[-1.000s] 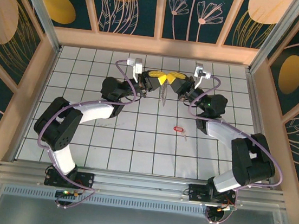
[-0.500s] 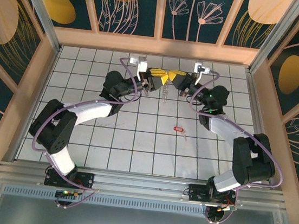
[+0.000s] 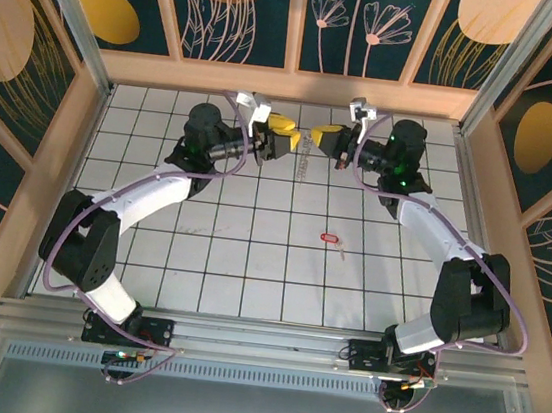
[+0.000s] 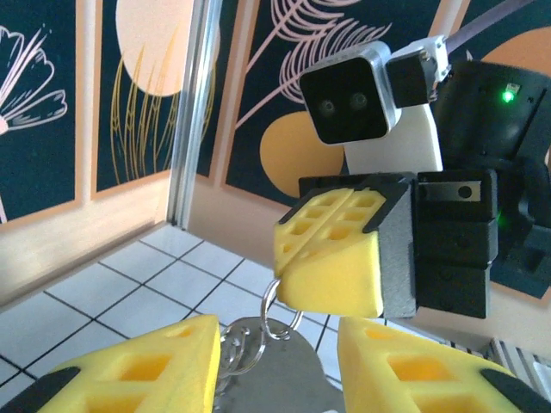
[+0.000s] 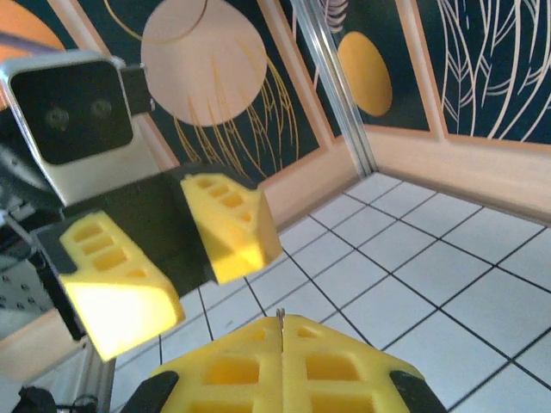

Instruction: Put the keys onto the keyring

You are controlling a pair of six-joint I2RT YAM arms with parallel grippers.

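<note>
While the right end effector [image 3: 323,135] is clamping the keyring [image 4: 277,311] at far centre, the left end effector [image 3: 287,133] is gaping beside it; the red key [image 3: 329,238] is lying unthreaded on the counter [image 3: 249,264].

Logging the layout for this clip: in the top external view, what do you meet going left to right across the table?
In order: left end effector → right end effector, shut on the keyring → red-headed key lying on the table.
</note>
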